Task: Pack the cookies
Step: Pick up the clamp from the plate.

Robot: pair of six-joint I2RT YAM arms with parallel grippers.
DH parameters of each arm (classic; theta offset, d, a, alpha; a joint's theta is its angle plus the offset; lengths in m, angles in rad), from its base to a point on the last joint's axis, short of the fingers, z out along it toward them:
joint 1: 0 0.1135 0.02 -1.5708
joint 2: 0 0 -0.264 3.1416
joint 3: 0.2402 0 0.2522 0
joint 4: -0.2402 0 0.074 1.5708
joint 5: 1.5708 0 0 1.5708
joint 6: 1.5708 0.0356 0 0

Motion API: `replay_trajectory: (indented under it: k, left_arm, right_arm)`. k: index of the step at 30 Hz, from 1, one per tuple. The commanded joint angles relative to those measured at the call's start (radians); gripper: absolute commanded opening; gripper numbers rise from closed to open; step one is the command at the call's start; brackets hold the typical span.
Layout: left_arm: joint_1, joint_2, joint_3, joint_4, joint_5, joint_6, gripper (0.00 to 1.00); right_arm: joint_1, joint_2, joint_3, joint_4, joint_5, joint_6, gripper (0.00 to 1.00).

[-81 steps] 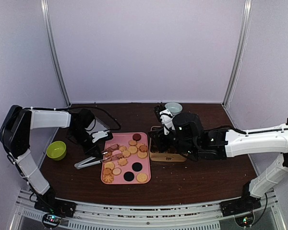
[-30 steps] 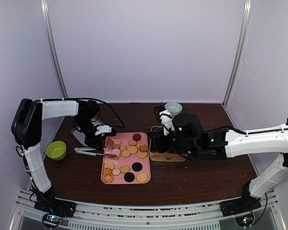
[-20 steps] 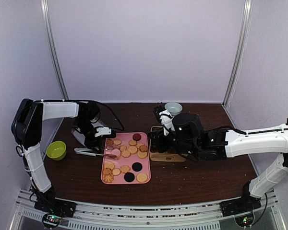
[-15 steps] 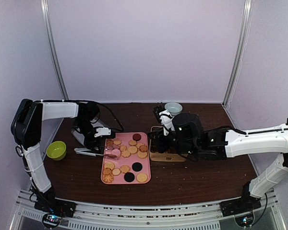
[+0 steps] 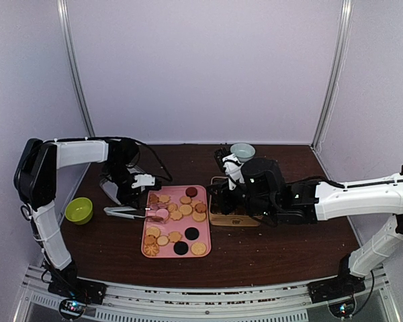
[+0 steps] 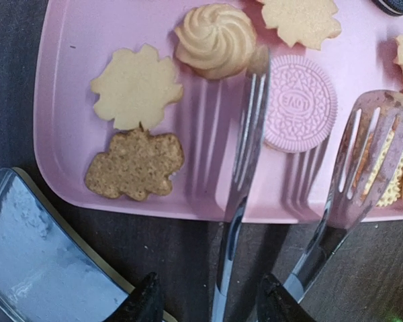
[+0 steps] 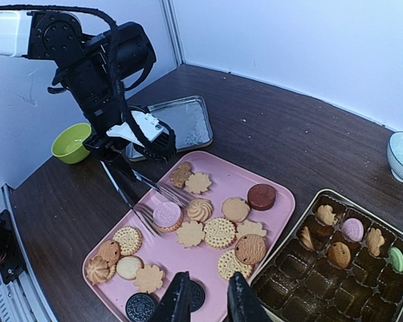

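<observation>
Left pincer (image 6: 211, 305) clamped on tongs (image 6: 245, 168); blades spread astride pink cookie (image 6: 301, 104), left side of tray (image 6: 67, 40). Lower blades to tray floor, centre on disc, squeeze gently; mind swirl biscuit (image 6: 215, 40) by left blade. Right pincer (image 7: 207, 295) narrowly parted, seemingly empty, right of tray. Other cookies (image 7: 219, 233) scattered over tray, few in tin (image 7: 292, 265) beside tray's right edge.
</observation>
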Motion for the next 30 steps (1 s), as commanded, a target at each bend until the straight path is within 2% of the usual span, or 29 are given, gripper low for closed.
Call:
replay_trajectory:
  k: [1, 9, 15, 23, 30]
  left_arm:
    - [-0.001, 0.055, 0.041, 0.017, 0.015, 0.006, 0.48]
    - [-0.015, 0.084, 0.027, -0.009, 0.031, 0.012, 0.29]
    - [-0.029, 0.076, 0.014, -0.011, 0.038, -0.027, 0.11]
    - [-0.036, 0.010, 0.003, -0.042, 0.119, -0.071, 0.00]
    - [-0.035, -0.029, 0.021, -0.088, 0.178, -0.103, 0.00]
  right_arm:
    - [0.005, 0.005, 0.019, -0.005, -0.007, 0.010, 0.20]
    - [0.006, 0.002, 0.015, -0.008, -0.001, 0.013, 0.18]
    - [0.007, 0.004, 0.019, -0.007, 0.003, 0.013, 0.17]
    - [0.006, 0.001, 0.024, -0.007, 0.005, 0.011, 0.16]
    - [0.006, -0.005, 0.026, -0.009, 0.009, 0.013, 0.16]
